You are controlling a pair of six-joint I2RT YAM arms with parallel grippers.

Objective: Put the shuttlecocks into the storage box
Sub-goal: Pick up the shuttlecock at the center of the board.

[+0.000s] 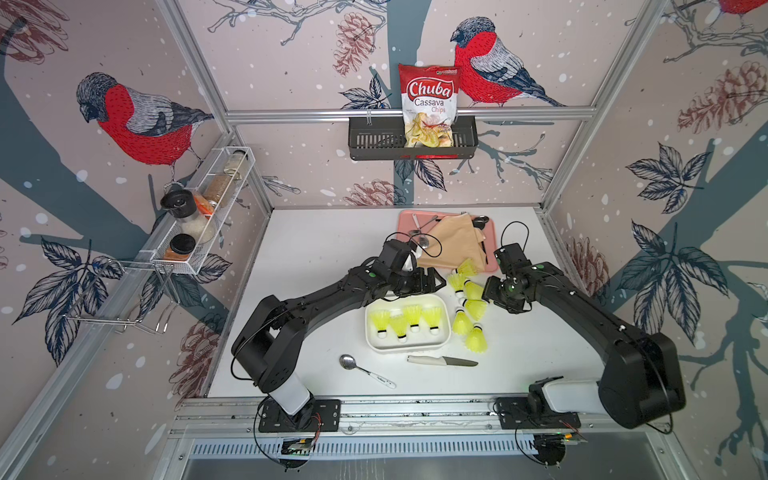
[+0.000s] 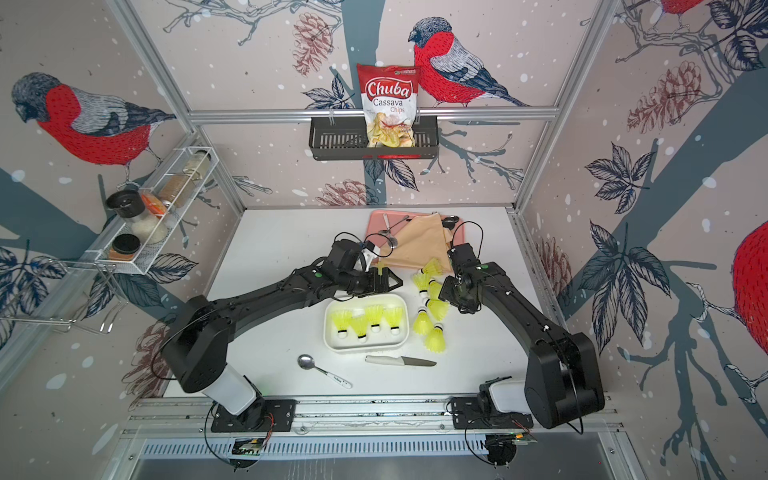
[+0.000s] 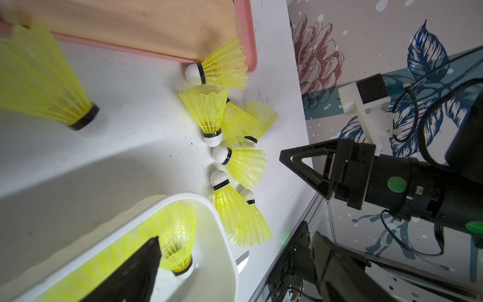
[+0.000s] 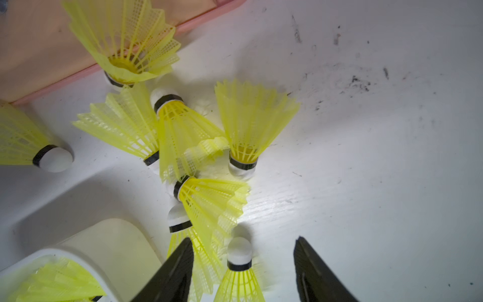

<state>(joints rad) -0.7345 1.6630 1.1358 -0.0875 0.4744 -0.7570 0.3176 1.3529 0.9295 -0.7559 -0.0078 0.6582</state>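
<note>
Right gripper (image 4: 244, 239) hovers, jaws spread either side of a shuttlecock (image 4: 239, 264) on the table (image 4: 366, 157) near the box (image 1: 409, 348), nothing pinched yet. Best bet: close on the cork band, not the flimsy skirt, and clear the neighbour (image 4: 180, 222) crowding one jaw.

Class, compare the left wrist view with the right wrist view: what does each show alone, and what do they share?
Left wrist only: the right arm, the wallpaper and a knife tip. Right wrist only: the gap of the right end effector, open around one shuttlecock. Both: loose shuttlecocks, the pink tray, the storage box.
</note>
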